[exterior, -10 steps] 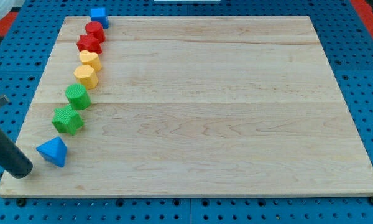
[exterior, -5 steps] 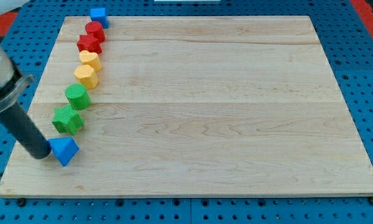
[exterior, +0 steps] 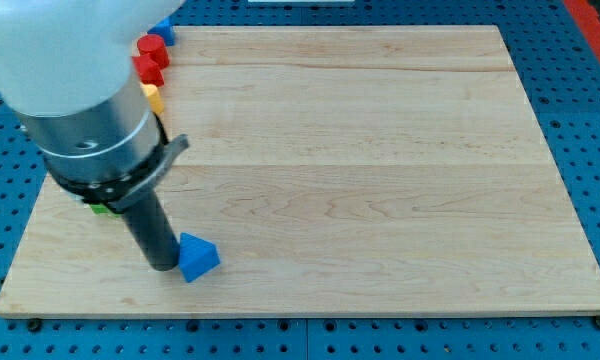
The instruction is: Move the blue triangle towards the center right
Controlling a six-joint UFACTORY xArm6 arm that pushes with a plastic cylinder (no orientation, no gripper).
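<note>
The end effector is a bare rod with nothing to grasp; my tip (exterior: 163, 264) touches the blue triangle (exterior: 198, 257) from the view's left, low on the desk (exterior: 380, 180). Beyond, partly hidden, sit a yellow block (exterior: 152, 95), two red blocks (exterior: 151, 56), and a blue block (exterior: 164, 27).

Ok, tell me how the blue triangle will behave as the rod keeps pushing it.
The blue triangle looks rigid and sits flat, so it should slide, not roll. My tip touches its left side off-centre, so it may swivel. The wooden board looks smooth, so little drag is likely.
</note>
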